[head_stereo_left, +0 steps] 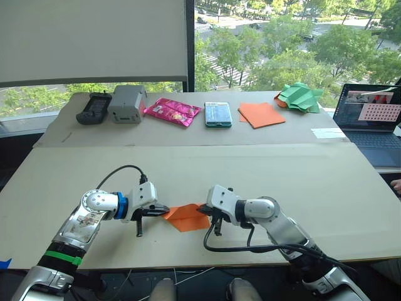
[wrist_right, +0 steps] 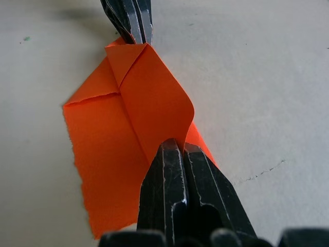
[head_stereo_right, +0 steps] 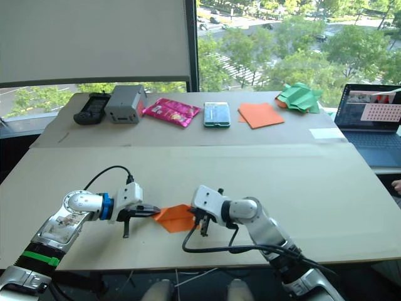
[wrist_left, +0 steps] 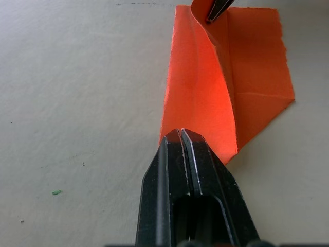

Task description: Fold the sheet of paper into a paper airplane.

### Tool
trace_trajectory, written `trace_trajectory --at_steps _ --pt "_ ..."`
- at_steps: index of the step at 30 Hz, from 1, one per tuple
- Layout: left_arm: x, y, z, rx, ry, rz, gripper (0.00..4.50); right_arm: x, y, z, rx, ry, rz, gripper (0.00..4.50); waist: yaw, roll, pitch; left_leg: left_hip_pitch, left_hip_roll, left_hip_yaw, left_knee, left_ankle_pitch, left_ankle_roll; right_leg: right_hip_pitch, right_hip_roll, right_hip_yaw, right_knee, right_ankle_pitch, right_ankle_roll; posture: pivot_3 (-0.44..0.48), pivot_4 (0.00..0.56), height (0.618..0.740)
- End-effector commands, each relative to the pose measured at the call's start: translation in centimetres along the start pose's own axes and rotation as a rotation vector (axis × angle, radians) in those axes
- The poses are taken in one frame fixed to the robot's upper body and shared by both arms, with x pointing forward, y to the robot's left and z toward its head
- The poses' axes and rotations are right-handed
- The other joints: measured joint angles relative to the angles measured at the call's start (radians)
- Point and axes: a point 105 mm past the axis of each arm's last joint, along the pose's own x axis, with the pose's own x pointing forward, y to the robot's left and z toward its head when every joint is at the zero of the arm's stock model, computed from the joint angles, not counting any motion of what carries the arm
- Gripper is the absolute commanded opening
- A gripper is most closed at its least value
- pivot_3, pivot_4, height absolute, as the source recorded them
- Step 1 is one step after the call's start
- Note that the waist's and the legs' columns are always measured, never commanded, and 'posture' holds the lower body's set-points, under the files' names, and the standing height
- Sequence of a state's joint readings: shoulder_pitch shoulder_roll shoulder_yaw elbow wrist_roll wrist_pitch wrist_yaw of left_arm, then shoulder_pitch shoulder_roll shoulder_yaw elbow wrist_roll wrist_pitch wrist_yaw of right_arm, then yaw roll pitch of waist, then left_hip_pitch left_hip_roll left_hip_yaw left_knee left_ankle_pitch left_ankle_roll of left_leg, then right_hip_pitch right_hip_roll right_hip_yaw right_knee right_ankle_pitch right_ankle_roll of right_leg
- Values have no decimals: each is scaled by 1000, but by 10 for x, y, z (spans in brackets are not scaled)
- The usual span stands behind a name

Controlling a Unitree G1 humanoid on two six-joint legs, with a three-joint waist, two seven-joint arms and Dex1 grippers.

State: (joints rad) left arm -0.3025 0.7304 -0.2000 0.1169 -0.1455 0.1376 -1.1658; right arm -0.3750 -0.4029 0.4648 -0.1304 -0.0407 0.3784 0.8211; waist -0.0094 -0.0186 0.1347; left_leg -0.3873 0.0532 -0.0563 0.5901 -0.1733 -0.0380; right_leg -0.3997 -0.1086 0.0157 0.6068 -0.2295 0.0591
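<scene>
On the near half of the desk (head_stereo_left: 263,175) the two grippers meet over the sheet of paper (head_stereo_left: 186,216) — the left gripper (head_stereo_left: 164,210) has its fingers shut on the corner pointing toward it, and the right gripper (head_stereo_left: 203,212) has its fingers pinched closed on the opposite side, where a flap curls up off the surface. The sheet lies low on the desk between them, already partly folded, with a crease running along its length and one layer bowing up instead of lying flat. To my eye this is a fold in progress: the curled flap wants to be carried over and laid down along the centre crease. Doing it well looks like a matter of the left side holding its corner dead still as an anchor while the right draws the flap across low and slow — pull too hard and thin paper like this could tear or slide out. Then press the edge flat. A quick count: one creased orange sheet in hand, one smooth orange paper (head_stereo_left: 260,115) at the back, one green paper heap (head_stereo_left: 299,97), one pink packet (head_stereo_left: 171,111), one grey box (head_stereo_left: 127,103), one black handheld device (head_stereo_left: 93,108), one teal-rimmed case (head_stereo_left: 217,115), one laptop (head_stereo_left: 369,122).
</scene>
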Motion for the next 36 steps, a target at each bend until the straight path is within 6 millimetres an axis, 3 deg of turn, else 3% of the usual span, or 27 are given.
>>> trace_trajectory --at_steps 1,9,15,19,29,36 --pt "3 -4 -7 -7 36 -8 42 3 -4 9 -15 -16 -20 0 -1 0 0 0 0 0 0 0 0 0 0 0 0 0 0 0 150 706" --pt "-5 8 11 -15 -27 52 42 9 0 4 -4 7 -10 0 -3 0 0 0 0 0 0 0 0 -1 0 0 2 0 0 0 150 706" --pt "-24 13 50 -39 -151 63 42 11 0 0 -1 27 -10 0 -4 -1 1 -1 0 0 0 0 1 -2 0 0 3 0 0 0 150 706" --pt "-31 4 69 -64 -211 8 42 12 0 0 -1 30 -9 0 -6 -2 1 -1 0 0 0 0 0 -2 0 0 2 0 0 0 150 706" --pt "-16 -9 45 -106 -146 -39 42 13 -1 0 -5 36 -14 0 -7 -2 1 0 0 0 0 0 0 -2 0 0 2 0 -1 0 150 706" --pt "-4 -4 27 -108 -95 -15 42 11 -3 5 -6 24 -18 0 -5 -2 1 -1 0 0 0 0 0 -3 0 0 2 0 -1 0 150 706"
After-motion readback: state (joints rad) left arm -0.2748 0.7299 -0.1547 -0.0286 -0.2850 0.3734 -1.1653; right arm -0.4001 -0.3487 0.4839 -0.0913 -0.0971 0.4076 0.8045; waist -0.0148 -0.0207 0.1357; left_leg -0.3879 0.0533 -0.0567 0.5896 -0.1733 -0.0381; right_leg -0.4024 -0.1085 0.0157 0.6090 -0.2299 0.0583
